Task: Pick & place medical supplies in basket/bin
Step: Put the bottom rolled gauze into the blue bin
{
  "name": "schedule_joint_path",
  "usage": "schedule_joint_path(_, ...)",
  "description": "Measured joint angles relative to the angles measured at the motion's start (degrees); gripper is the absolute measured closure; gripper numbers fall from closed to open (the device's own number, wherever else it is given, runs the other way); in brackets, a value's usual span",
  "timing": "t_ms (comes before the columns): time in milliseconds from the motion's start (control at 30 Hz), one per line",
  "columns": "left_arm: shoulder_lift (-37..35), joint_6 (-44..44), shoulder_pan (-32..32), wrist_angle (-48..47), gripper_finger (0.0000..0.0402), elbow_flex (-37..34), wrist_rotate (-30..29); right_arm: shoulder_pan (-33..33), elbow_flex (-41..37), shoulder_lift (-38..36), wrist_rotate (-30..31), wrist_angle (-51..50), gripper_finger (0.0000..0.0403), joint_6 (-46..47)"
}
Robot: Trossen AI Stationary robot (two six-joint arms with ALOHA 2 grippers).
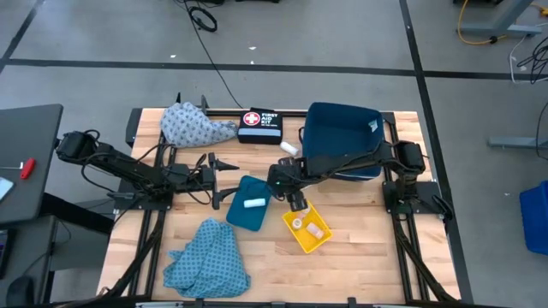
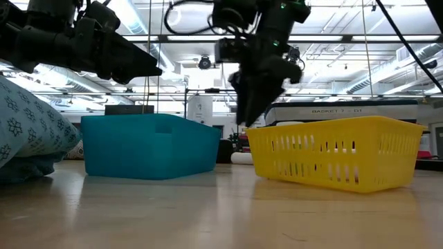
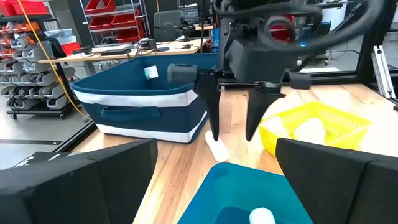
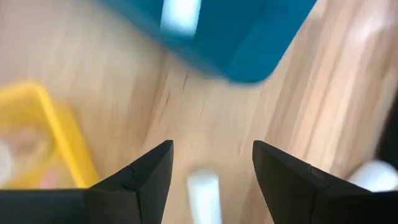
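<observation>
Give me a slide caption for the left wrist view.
Right gripper, fingers open, above a white roll between navy bin and yellow basket.

The high view looked straight down; the low view sat level with the wooden tabletop (image 2: pixel 221 214). Both shared the yellow slotted plastic basket (image 1: pixel 308 228).

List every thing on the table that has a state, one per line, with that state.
Right gripper: open, empty, above the table between the two small bins.
Left gripper: open, empty, beside the teal bin.
Teal bin: holds one white roll.
Yellow basket: holds pale supplies.
Large navy bin: upright, open-topped.
Blue cloth, front: crumpled on the table.
Blue cloth, back: bunched on the table.
First aid pouch: lying flat.
</observation>
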Motion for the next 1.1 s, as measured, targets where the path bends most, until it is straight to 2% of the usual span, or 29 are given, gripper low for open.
schedule_joint_path(400, 0.00, -0.13, 0.00, 0.00, 0.0071, 0.00, 0.15, -3.20, -0.11, 0.93, -2.57, -6.40, 0.0174, -1.41)
schedule_joint_path(800, 0.00, -0.15, -0.02, 0.00, 0.0071, 0.00, 0.17, -4.93, -6.86, 0.91, -2.93, -5.26, 0.0174, -3.07)
schedule_joint_path(1100, 0.00, -0.15, 0.00, 0.02, 0.0071, 0.00, 0.06, -5.09, -10.45, 0.91, -2.74, -0.55, 0.0175, -4.00)
